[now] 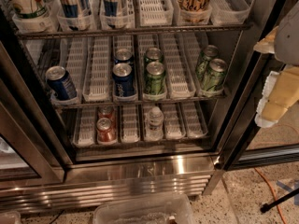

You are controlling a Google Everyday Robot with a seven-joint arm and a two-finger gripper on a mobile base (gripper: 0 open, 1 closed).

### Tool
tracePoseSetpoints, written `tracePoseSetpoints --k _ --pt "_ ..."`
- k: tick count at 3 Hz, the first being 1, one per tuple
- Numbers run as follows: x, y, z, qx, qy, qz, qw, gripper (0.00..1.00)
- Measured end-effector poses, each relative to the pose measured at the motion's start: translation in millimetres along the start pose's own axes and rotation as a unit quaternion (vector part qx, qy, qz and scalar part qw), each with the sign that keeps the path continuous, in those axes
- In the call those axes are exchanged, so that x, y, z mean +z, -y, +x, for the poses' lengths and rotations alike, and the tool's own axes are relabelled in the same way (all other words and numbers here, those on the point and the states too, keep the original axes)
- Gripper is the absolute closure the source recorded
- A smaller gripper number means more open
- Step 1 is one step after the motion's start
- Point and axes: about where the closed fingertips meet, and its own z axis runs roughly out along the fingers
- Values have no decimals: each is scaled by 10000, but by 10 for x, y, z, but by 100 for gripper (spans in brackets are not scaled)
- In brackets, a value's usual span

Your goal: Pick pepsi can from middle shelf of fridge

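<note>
The fridge stands open in front of me. On its middle shelf, in white lane trays, stand three dark blue pepsi cans: one at the far left, one in the centre lane front, and one right behind it. Green cans stand in the lane to the right of the centre and at the far right. My gripper is at the right edge of the view, outside the fridge beside the door frame. It is open and empty, well to the right of the cans.
The top shelf holds tall cans and bottles. The bottom shelf holds two red cans and a small water bottle. A clear plastic bin sits on the floor in front. An orange cable runs over the floor at right.
</note>
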Motion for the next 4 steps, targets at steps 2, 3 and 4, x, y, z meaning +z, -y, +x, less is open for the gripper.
tracePoseSetpoints --k 2,3,4 --pt "82 -73 -96 -14 102 -24 9999 0" --pt "236 -262 -294 3 428 -121 9990 0" --pt "597 -674 -761 173 1147 -364 9926 0"
